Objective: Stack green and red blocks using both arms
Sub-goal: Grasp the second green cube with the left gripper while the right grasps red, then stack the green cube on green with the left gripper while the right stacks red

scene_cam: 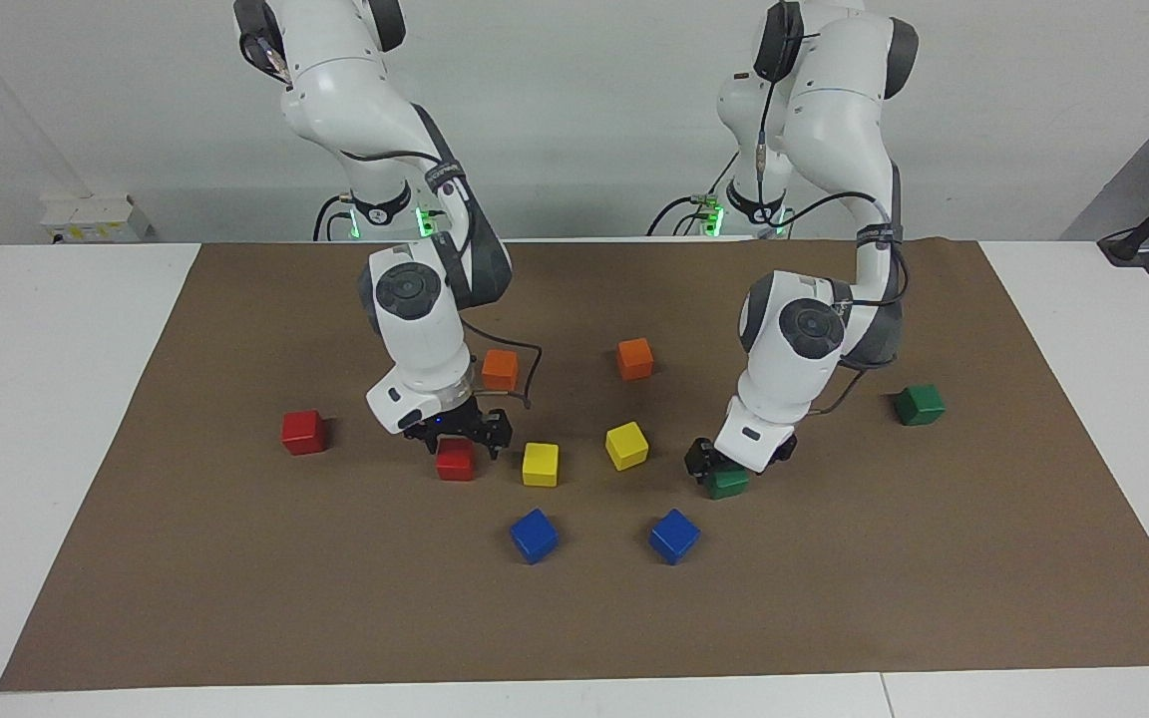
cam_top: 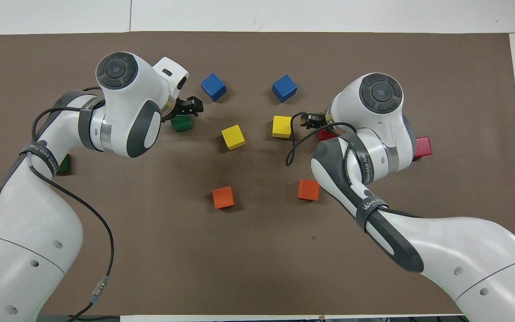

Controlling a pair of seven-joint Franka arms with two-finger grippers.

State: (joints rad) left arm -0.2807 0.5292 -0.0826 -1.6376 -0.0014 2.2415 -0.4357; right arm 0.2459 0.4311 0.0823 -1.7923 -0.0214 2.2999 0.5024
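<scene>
Your right hand (scene_cam: 457, 446) hovers open over a red block (scene_cam: 456, 461) on the brown mat (scene_cam: 235, 558) covering the tabletop, just beside a yellow block (scene_cam: 540, 465). Your left hand (scene_cam: 729, 467) sits low over a green block (scene_cam: 728, 484); it stands wide open. The second red block (scene_cam: 302, 432) lies toward the right arm's end, the second green block (scene_cam: 920, 404) toward the left arm's end, both well apart from the hands.
</scene>
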